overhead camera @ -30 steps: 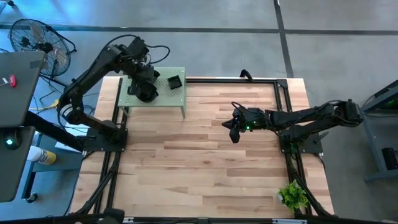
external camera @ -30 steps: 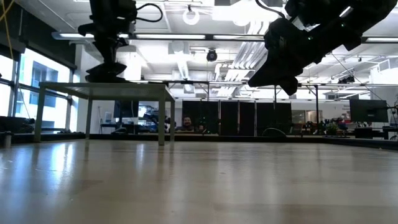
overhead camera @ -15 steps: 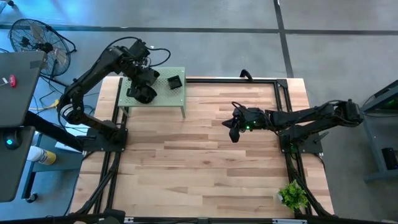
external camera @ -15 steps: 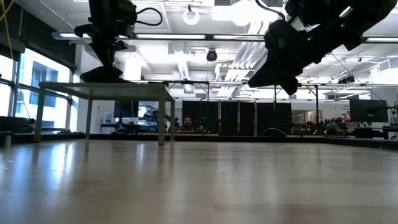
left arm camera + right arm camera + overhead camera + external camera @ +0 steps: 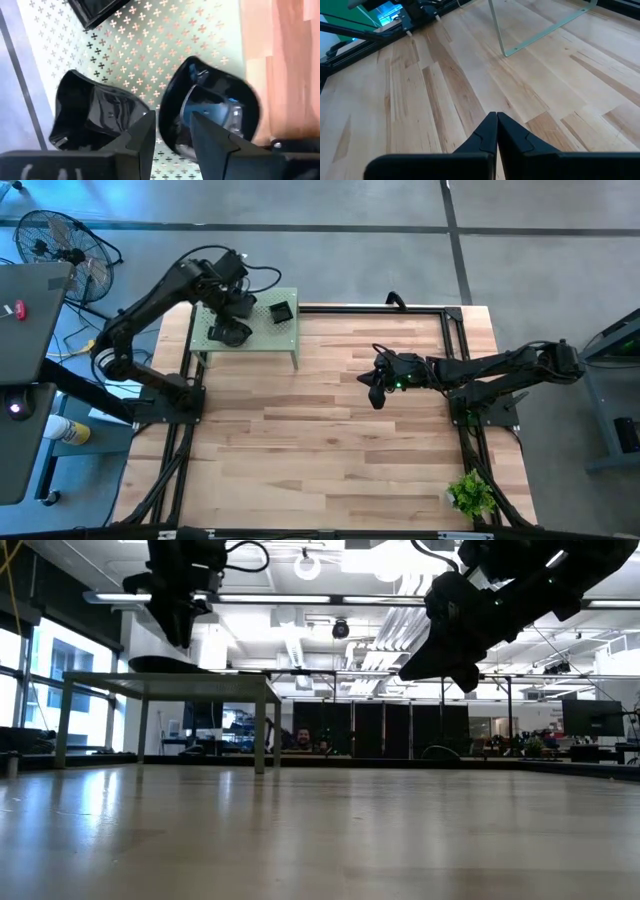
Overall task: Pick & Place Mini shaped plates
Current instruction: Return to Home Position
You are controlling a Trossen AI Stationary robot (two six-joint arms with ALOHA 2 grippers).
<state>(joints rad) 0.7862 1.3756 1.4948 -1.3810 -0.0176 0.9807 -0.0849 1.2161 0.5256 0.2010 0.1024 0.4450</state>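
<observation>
**Left gripper held empty above the plates on the shelf**

The left gripper (image 5: 172, 119) is seen above the green perforated shelf (image 5: 287, 332), which is set at the table's (image 5: 330, 450) upper left corner in the high view. Its jaws are parted by a narrow gap, and nothing is gripped between them. The mini shaped plates are found on the shelf. A leaf-like plate (image 5: 95, 115) and a rounded plate (image 5: 215, 100) are laid side by side directly under the fingers. Whether the two touch cannot be told. A square plate (image 5: 281, 311) is set apart from them, nearer the shelf's other end. In the low view, clear air is seen between the left gripper and the dark plate rim on the shelf top. The right gripper (image 5: 496, 131) is held over bare wood near the middle of the table, its jaws pressed together on nothing. A small green plant (image 5: 470, 495) is placed at the table's lower right corner.
</observation>
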